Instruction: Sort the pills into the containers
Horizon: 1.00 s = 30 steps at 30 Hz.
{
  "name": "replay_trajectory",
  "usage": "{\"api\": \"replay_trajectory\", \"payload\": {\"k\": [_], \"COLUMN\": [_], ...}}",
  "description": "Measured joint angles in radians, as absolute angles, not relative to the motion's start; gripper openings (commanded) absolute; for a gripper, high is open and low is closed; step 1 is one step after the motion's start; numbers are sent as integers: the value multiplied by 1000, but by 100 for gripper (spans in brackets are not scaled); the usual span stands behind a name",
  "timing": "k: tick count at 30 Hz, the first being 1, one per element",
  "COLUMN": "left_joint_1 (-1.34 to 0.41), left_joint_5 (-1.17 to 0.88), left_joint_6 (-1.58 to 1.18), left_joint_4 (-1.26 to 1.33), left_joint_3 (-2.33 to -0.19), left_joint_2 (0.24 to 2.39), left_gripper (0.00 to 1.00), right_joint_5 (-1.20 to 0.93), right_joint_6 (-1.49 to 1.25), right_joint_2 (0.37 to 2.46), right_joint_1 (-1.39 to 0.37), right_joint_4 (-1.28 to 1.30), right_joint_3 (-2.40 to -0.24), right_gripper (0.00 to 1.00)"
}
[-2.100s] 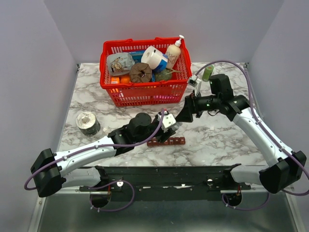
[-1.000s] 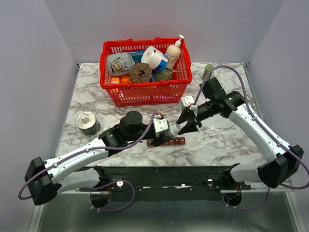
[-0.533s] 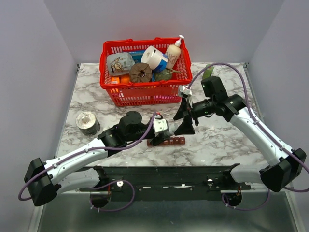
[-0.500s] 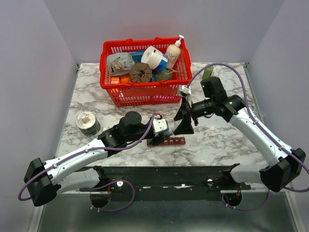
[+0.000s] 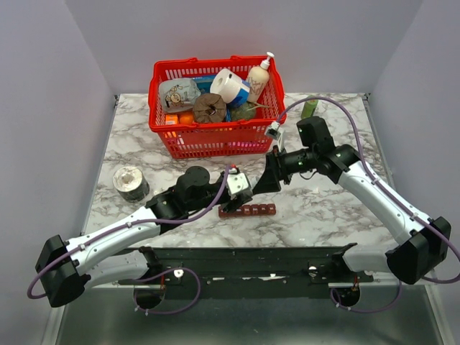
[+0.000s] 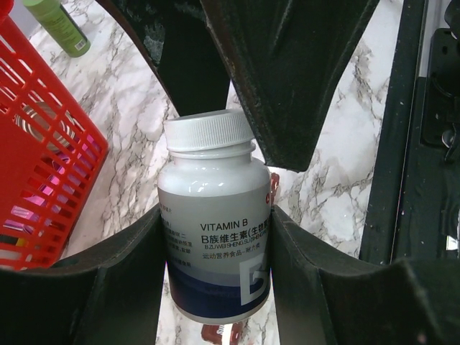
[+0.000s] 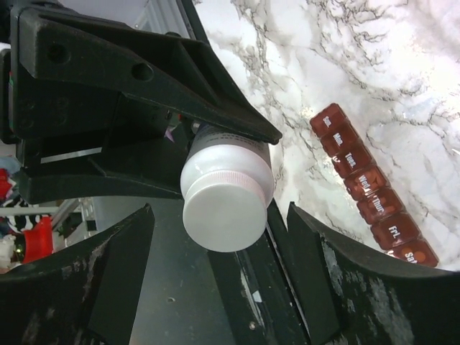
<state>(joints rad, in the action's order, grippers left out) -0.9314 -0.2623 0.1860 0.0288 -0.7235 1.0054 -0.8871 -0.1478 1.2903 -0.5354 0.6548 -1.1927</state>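
Note:
My left gripper is shut on a white vitamin B bottle with a white screw cap, held above the table. The bottle also shows in the right wrist view. My right gripper is open. Its fingers stand on either side of the cap with a gap on each side. The containers, a dark red-brown strip of day-labelled lidded compartments, lie on the marble just in front of both grippers. The strip also shows in the right wrist view. No loose pills are visible.
A red mesh basket full of household items stands at the back centre. A green bottle stands behind the right arm. A grey round tin sits at the left. The black frame rail runs along the near edge.
My right gripper has swung down and left from behind the strip to the bottle's cap, still open. My left gripper keeps hold of the bottle and has shifted only slightly.

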Motion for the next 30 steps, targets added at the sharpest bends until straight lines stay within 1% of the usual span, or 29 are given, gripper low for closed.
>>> {"api": "replay_trajectory", "payload": {"k": [2, 5, 6, 8, 9, 11, 12, 15, 17, 19, 20, 21, 23, 27, 29, 30], "left_joint_1": [-931, -931, -931, -931, -931, -931, -929, -929, -929, -929, -929, -929, -929, -923, -922, -920], "left_joint_5": [-261, -261, -261, -261, -262, -262, -262, -263, -269, -286, -299, -306, -331, -361, -369, -373], "left_joint_6": [186, 186, 186, 186, 186, 187, 187, 189, 189, 188, 187, 186, 180, 174, 171, 170], "left_joint_4": [28, 28, 28, 28, 28, 26, 25, 25, 22, 19, 21, 23, 28, 24, 25, 25], "left_joint_3": [-723, -723, -723, -723, -723, -723, -723, -723, -723, -723, -723, -723, -723, -723, -723, -723], "left_joint_2": [1008, 1011, 1011, 1012, 1012, 1012, 1012, 1012, 1011, 1011, 1011, 1012, 1012, 1014, 1013, 1012], "left_gripper": [0, 0, 0, 0, 0, 0, 0, 0, 0, 0, 0, 0, 0, 0, 0, 0], "right_joint_5": [-887, -887, -887, -888, -886, -884, -885, -904, -936, -970, -997, -1001, -1022, -1036, -1042, -1048], "right_joint_6": [-162, -179, -184, -185, -186, -186, -183, -151, -79, 39, 189, 217, 434, 742, 830, 870], "right_joint_2": [1296, 1304, 1307, 1311, 1313, 1316, 1316, 1319, 1325, 1336, 1341, 1348, 1350, 1322, 1320, 1324], "right_joint_1": [-535, -535, -535, -535, -535, -533, -532, -530, -528, -528, -529, -531, -540, -558, -563, -564], "right_joint_4": [645, 632, 627, 619, 617, 616, 615, 615, 626, 659, 714, 724, 793, 819, 831, 844], "right_joint_3": [-1193, -1193, -1193, -1193, -1193, -1192, -1192, -1192, -1195, -1211, -1241, -1246, -1274, -1257, -1259, -1265], "right_gripper": [77, 65, 55, 43, 31, 21, 13, 11, 10, 8, 8, 8, 8, 15, 20, 36]}}
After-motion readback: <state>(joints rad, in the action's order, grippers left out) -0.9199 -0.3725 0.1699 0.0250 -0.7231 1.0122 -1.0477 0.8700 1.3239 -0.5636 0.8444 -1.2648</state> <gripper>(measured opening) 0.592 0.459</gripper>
